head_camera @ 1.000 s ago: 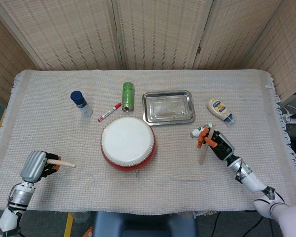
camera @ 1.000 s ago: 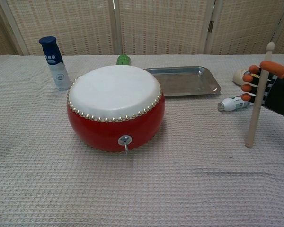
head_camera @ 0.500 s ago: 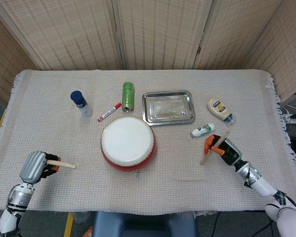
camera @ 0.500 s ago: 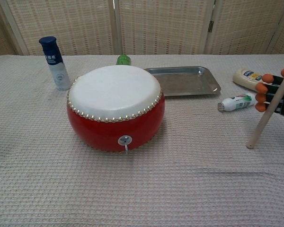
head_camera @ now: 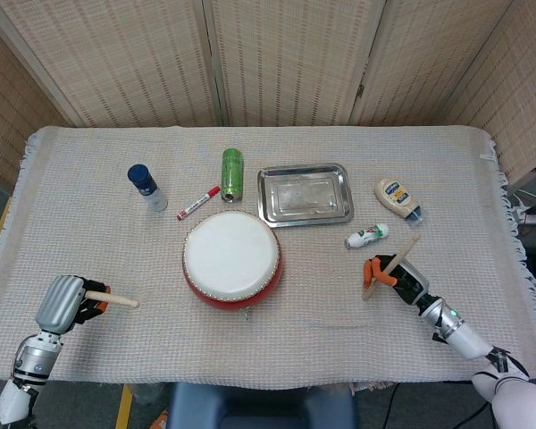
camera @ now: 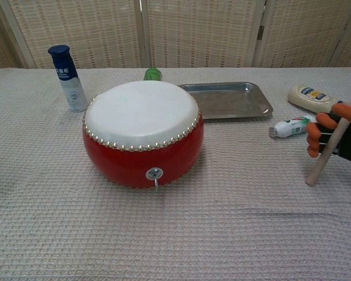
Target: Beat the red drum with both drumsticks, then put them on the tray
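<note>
The red drum [head_camera: 231, 261] [camera: 141, 132] with its white skin stands at the table's middle front. The steel tray [head_camera: 305, 194] [camera: 227, 99] lies behind it to the right, with nothing in it. My right hand [head_camera: 392, 275] [camera: 338, 135] grips a wooden drumstick [head_camera: 389, 266] [camera: 333, 139] that slants down to the cloth, well right of the drum. Near the front left edge my left hand [head_camera: 67, 302] holds the other drumstick [head_camera: 114, 299], pointing toward the drum; the chest view does not show this hand.
A blue-capped bottle [head_camera: 146, 187] [camera: 67, 77], a red marker [head_camera: 197, 203] and a green can [head_camera: 231, 173] stand behind and left of the drum. A mayonnaise bottle [head_camera: 397, 197] [camera: 311, 96] and a small white tube [head_camera: 366, 236] [camera: 291, 126] lie just beyond my right hand.
My right hand has drawn back toward the front right edge with its drumstick, which now leans more. The small white tube it hid is uncovered. The left hand has barely moved.
</note>
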